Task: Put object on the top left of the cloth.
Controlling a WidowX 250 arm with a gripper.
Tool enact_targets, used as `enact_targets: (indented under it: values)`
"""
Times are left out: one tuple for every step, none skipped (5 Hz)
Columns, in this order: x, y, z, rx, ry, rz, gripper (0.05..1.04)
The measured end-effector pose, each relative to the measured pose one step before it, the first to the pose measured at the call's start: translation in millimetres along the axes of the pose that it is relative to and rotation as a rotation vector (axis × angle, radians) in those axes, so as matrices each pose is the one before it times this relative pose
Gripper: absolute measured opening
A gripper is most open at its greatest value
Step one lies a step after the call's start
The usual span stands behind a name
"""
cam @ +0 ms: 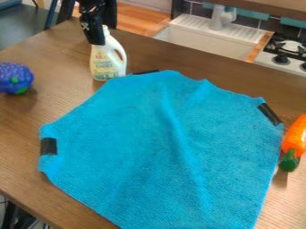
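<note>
The black gripper (94, 33) hangs at the upper left, right at the top of a white detergent bottle (108, 60). The bottle stands upright on the table, just beyond the cloth's upper left edge. A large blue cloth (161, 147) lies over the middle of the table, with black tape at several corners and soft folds running down it. Whether the gripper holds the bottle's neck cannot be made out.
A purple-blue toy fruit (14, 78) lies at the left edge, and an orange toy with a green end (295, 141) at the right. Behind the wooden table (60, 49) are a toy sink (206, 38) and a stove (286, 51).
</note>
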State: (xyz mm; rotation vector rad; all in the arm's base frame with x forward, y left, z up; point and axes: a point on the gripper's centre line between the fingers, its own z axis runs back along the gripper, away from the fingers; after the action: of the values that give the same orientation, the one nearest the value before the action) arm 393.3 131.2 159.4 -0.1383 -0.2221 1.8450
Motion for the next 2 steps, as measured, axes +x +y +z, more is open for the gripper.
enact_targets:
  values:
    - [-4.58,0.21,-1.2,0.0045,-0.0042,-0.0019,1.001]
    - [-1.28,0.45,-9.82,0.0275,-0.0113,0.0111,1.001]
